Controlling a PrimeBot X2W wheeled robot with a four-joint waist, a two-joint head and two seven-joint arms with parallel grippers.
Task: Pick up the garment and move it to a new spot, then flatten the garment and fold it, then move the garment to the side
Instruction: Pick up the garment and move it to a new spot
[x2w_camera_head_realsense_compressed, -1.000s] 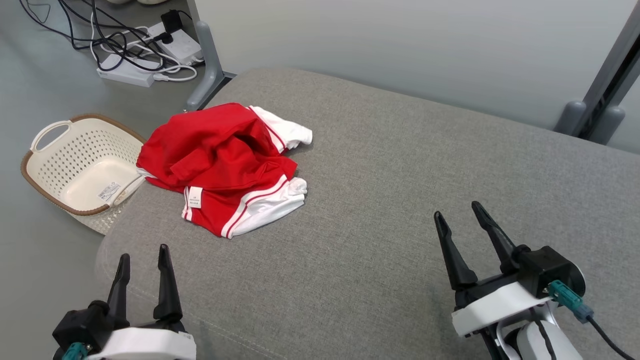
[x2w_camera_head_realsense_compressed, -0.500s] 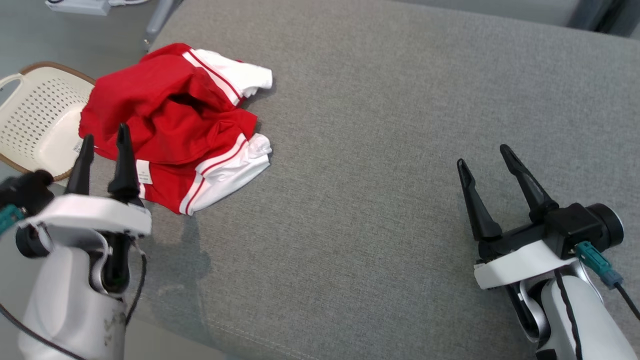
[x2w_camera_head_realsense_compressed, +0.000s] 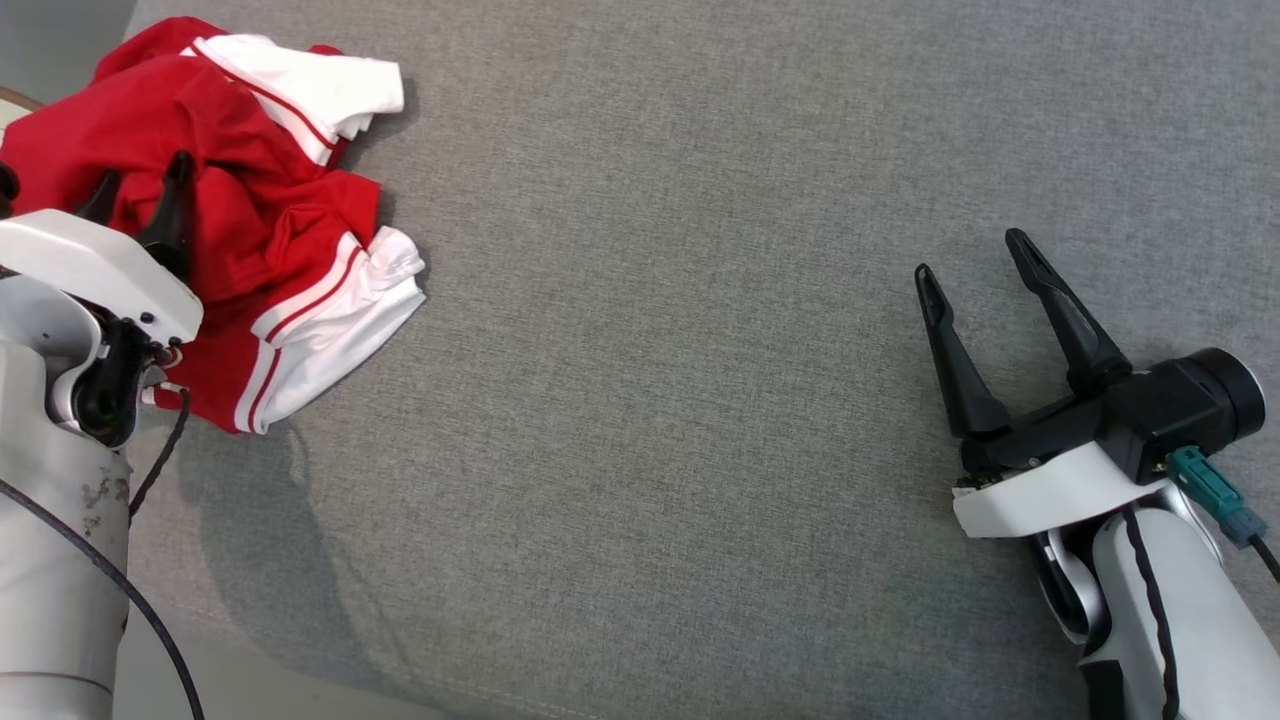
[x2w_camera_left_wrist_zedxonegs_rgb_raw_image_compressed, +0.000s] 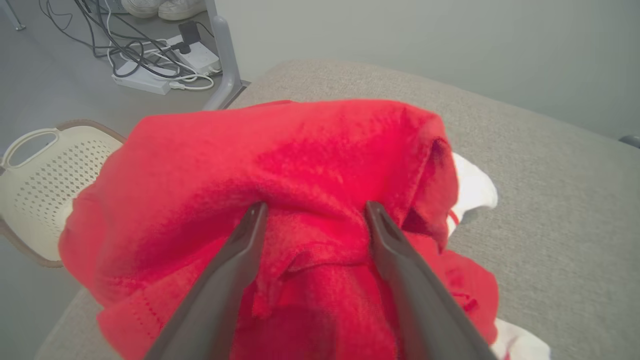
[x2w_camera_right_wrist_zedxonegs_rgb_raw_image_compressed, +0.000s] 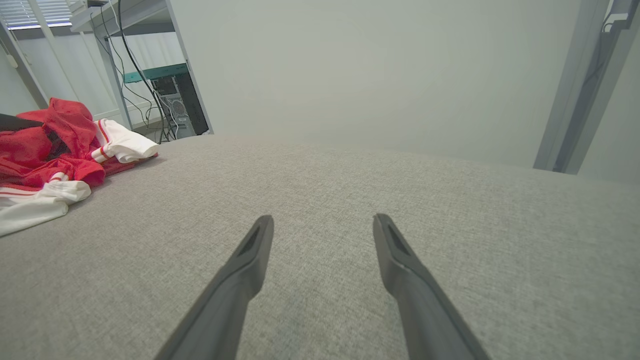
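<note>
Garment (x2w_camera_head_realsense_compressed: 262, 226), soft, light and crumpled, should be pinched at the raised red fold straddled by the open left gripper (x2w_camera_left_wrist_zedxonegs_rgb_raw_image_compressed: 316, 207).

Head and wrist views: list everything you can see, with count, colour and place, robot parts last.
garment: one, red with white striped trim, crumpled at the cushion's left edge
cushion: one, grey fabric, under the garment and both arms
basket: one, cream with a brown rim, on the floor beside the cushion, next to the garment
power strips and cables: several, white and black, on the floor beyond the basket
shoes: two, pale, on the floor at the far edge
computer case: one, black, under a desk in the background
left pincer: one, dark fingers, open, straddling a red fold of the garment
right pincer: one, dark fingers, open, over bare cushion at the right
</note>
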